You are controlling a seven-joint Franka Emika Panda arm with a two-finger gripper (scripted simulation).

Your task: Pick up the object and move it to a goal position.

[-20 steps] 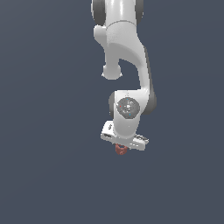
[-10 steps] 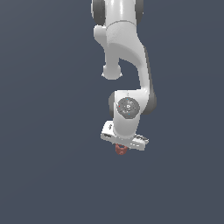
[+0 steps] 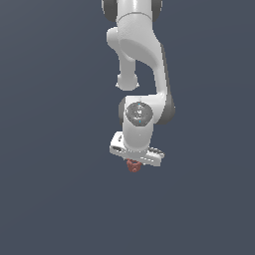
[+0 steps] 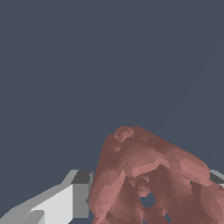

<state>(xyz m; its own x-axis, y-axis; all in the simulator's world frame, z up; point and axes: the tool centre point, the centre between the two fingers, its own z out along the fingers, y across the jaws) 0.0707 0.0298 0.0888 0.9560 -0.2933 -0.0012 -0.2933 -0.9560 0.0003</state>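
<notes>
The object [image 3: 133,166] is a small reddish-brown lumpy piece that sticks out just below the white gripper [image 3: 134,163] in the exterior view. The gripper hangs from the white arm and its hand hides most of the fingers. In the wrist view the object [image 4: 151,177] fills the near part of the picture between the two fingers; one finger [image 4: 76,192] shows white and grey against its side, and only a corner of the other finger shows. The gripper is shut on the object.
A plain dark grey-blue surface [image 3: 50,149] fills the rest of both views. No goal marker or other object shows.
</notes>
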